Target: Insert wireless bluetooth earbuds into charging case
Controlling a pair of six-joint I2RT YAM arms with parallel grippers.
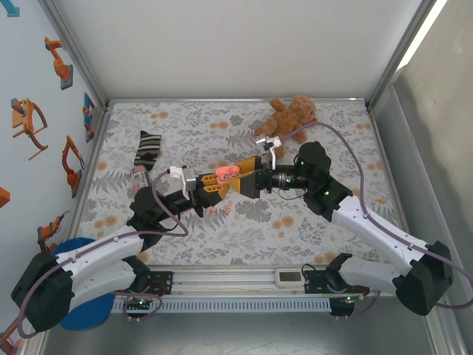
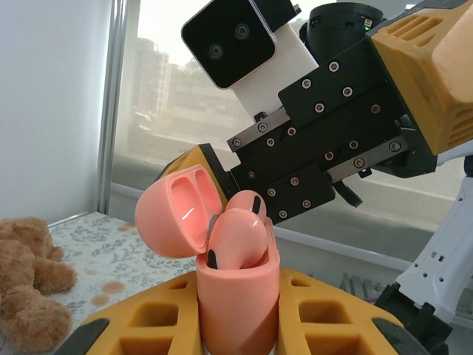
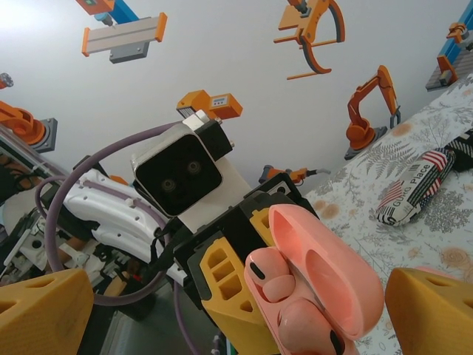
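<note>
Centre of the overhead frame: left gripper [image 1: 209, 185] clamped on the pink charging case [image 2: 236, 296], its lid [image 2: 181, 211] hinged open toward the back. Two earbuds [image 2: 240, 237] sit in the wells, one riding high, so insertion looks nearly done, with a final press and lid-closing probably left. Right gripper [image 3: 236, 307] faces the case, jaws spread wide, holding nothing.

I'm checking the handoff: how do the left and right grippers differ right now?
The left gripper's jaws are shut on the pink charging case, whose lid is open; the right gripper's jaws stand wide open and hold nothing. The left gripper reaches in from the left, the right gripper from the right, facing it. Both have yellow fingers and hang above the middle of the table.
</note>
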